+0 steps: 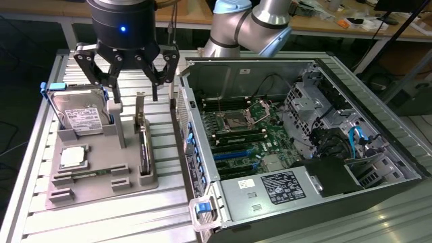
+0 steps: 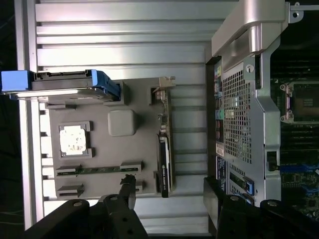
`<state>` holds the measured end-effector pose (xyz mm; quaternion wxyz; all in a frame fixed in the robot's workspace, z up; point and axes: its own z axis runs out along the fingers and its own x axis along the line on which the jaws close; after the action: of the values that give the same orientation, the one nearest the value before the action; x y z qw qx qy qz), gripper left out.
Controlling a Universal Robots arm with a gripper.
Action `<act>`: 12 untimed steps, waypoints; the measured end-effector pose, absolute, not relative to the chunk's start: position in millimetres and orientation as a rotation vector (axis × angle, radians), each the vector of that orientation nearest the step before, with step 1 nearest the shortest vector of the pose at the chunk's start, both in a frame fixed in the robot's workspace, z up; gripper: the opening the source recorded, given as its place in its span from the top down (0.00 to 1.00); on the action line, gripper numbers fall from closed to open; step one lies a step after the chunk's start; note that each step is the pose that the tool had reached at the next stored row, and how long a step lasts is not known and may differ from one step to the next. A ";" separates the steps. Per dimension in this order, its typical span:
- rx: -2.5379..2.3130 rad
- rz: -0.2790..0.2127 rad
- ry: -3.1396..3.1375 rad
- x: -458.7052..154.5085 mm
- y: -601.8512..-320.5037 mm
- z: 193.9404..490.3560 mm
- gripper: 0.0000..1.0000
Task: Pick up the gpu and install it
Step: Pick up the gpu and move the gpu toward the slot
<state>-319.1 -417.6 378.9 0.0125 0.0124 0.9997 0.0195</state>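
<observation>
The tool hangs in the upper left of the exterior view with its two fingers spread apart and nothing between them, above a grey holder that sits on the ribbed metal counter. The gpu stands on its edge in a slot along the side of that holder nearest the open computer case, not yet lifted and not touched by the tool. Its long axis runs from the middle left of the exterior view down toward the lower left, roughly parallel to the case's side wall, with the silvery bracket at the farther end. In the wrist view the card appears edge-on as a thin dark strip, and its dark end lies on a line that passes between the tool's fingers, so the card seems to sit below the tool rather than off to one side, and the fingers seem set to close across its thin faces. A hard drive with a blue frame stands at the holder's far corner, well apart from the card.
</observation>
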 end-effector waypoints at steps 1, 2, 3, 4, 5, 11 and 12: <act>0.039 0.060 3.116 -319.1 -417.6 377.1 0.34; 0.039 0.060 3.116 -319.2 -417.6 374.5 0.34; 0.039 0.060 3.116 -319.2 -417.6 373.6 0.34; 0.039 0.060 3.116 -319.2 -417.6 372.8 0.34; 0.039 0.060 3.117 -319.2 -417.6 371.5 0.34; 0.039 0.060 3.122 -319.2 -417.6 360.6 0.35; 0.039 0.060 3.123 -319.2 -417.6 359.0 0.42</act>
<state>-319.2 -417.6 359.0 0.0088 0.0126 0.9997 0.0193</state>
